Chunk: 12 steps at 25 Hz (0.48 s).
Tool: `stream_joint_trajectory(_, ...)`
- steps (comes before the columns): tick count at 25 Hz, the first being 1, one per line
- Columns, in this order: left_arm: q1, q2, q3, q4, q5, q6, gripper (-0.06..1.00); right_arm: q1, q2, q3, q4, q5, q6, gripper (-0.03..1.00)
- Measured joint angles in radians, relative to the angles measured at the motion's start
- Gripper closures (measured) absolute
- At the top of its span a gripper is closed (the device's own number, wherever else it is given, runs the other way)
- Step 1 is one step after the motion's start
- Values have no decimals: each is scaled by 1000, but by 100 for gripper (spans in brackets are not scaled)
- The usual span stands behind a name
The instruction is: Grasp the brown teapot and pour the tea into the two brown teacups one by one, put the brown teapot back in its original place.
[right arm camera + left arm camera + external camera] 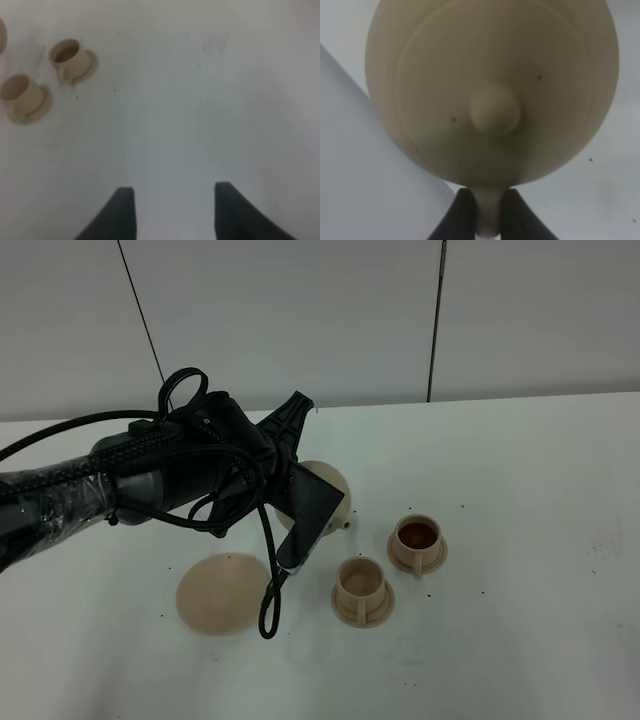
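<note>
The brown teapot [332, 492] is held above the table by my left gripper [300, 510], mostly hidden behind the arm in the high view. In the left wrist view the teapot [492, 90] fills the frame, lid knob toward the camera, and the gripper [487, 215] is shut on its loop handle. Two brown teacups stand on small saucers: the far one [417, 536] holds dark tea, the near one [361, 580] looks pale inside. Both also show in the right wrist view [70, 56] [19, 91]. The flat tan disc [222, 592] lies bare. My right gripper [174, 210] is open and empty.
The white table [540, 490] has small dark specks around the cups. A black cable loop [268, 610] hangs from the left arm over the disc's right edge. A grey wall with dark seams stands behind the table.
</note>
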Motion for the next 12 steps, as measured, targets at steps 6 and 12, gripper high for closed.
stream_joint_trajectory(6, 0, -3, 82, 34, -97, -24, 77, 0, 0, 0, 0, 0, 0, 61)
stream_joint_trajectory(12, 0, -46, 152, 132, -184, -90, 77, 0, 0, 0, 0, -1, 0, 61)
